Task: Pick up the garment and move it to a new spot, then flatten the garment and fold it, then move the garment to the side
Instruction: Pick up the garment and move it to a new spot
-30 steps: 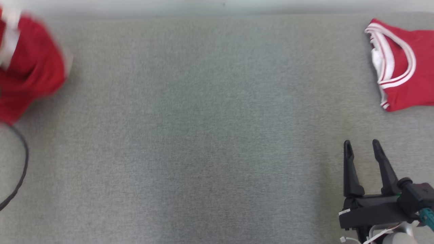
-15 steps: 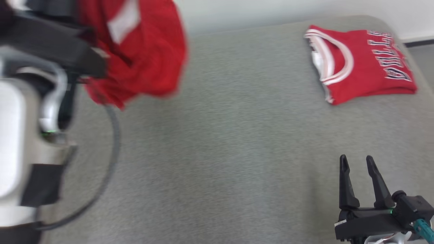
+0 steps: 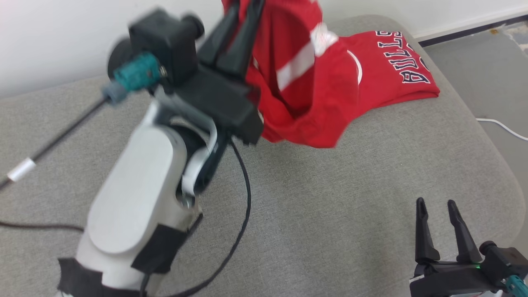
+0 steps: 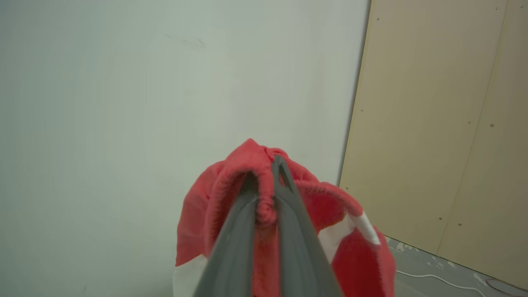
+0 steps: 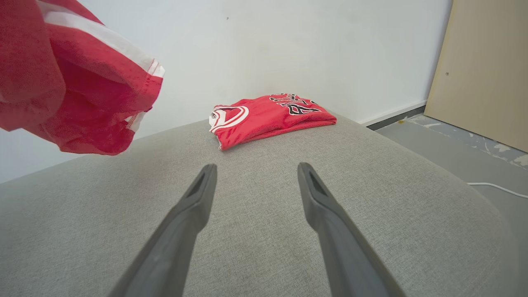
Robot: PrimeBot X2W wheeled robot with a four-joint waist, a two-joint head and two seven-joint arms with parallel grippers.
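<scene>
Gripping the garment (image 3: 297,107): left hand (image 4: 266,181) is clamped shut on a bunched red fold, and the cloth hangs in the air above the far part of the grey fabric surface (image 3: 330,214), clear of it. Right hand (image 3: 435,203) sits low at the near right corner, fingers spread wide, nothing between them.

Around it:
- A second red jersey (image 3: 396,78) lies folded at the far right corner, lettering up.
- A black cable (image 3: 243,198) loops from the left forearm (image 3: 136,198) over the surface.
- A white cable (image 3: 501,127) runs on the floor to the right.
- A beige wall panel (image 4: 445,123) stands beyond, next to the white wall.

Blocking/unclear:
- In the head view the hanging garment covers the folded jersey's collar end, and the left arm is blurred.
- Left fingertips run off the top edge there.
- In the left wrist view one fingertip is buried in cloth.
- The garment is too bunched to show any print; only red cloth and white bands are visible.
</scene>
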